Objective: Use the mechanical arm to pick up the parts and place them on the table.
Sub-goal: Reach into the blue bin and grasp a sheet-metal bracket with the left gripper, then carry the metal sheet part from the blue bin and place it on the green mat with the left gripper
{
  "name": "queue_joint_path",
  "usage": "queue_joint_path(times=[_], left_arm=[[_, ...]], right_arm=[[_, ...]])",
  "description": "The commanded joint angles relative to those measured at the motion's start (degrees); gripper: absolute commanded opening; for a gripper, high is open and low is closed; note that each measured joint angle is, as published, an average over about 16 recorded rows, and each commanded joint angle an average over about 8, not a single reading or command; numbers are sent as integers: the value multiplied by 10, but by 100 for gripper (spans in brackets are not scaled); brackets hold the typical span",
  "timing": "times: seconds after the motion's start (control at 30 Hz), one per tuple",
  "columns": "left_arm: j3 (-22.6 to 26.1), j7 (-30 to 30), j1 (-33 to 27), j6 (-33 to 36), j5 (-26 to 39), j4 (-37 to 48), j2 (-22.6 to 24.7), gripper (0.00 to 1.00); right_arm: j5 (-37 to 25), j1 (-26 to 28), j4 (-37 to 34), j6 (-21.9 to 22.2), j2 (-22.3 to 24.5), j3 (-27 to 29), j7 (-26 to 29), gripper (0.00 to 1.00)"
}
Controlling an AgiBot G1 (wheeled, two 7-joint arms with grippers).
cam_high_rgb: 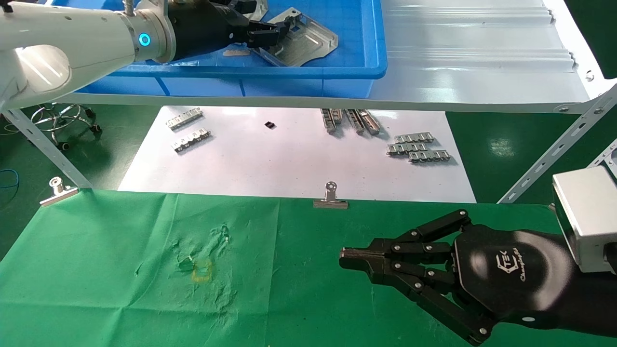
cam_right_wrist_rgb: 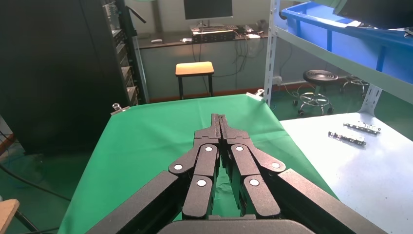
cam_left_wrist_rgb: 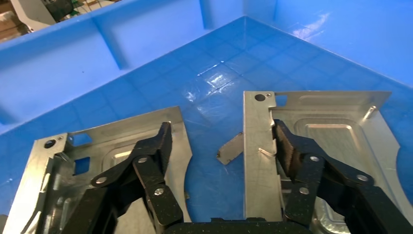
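Two shiny silver parts lie in the blue bin (cam_high_rgb: 308, 73) on the white shelf. One part (cam_high_rgb: 303, 41) lies just past my left gripper (cam_high_rgb: 275, 32). The other (cam_high_rgb: 258, 8) is mostly hidden behind it. In the left wrist view my left gripper (cam_left_wrist_rgb: 221, 141) is open and low over the bin floor (cam_left_wrist_rgb: 214, 83). One finger (cam_left_wrist_rgb: 158, 144) is over the left part (cam_left_wrist_rgb: 117, 134). The other finger (cam_left_wrist_rgb: 287, 144) is over the right part (cam_left_wrist_rgb: 336, 129), inside its bent edge. My right gripper (cam_high_rgb: 344, 258) is shut and empty above the green table (cam_high_rgb: 106, 270); it also shows in the right wrist view (cam_right_wrist_rgb: 220, 119).
A small flat metal scrap (cam_left_wrist_rgb: 230, 148) lies on the bin floor between the two parts. Toothed metal strips (cam_high_rgb: 418, 148) lie on a white paper sheet (cam_high_rgb: 270, 159) under the shelf. Binder clips (cam_high_rgb: 330, 197) hold the cloth's far edge. A yellow mark (cam_high_rgb: 202, 271) is on the cloth.
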Motion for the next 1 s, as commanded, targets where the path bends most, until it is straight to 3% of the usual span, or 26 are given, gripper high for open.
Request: queue_joint_path(times=[0.03,0.6,1.0], left_arm=[[4,-5,2,-2,-3,-3,0,0],[35,-21,-2,-13,-28,-9,-3,0],[14,-14,-26,30,-81,5,-29,0]], right_arm=[[0,0,0,0,0,0,0,0],[0,0,0,0,0,0,0,0],[0,0,0,0,0,0,0,0]])
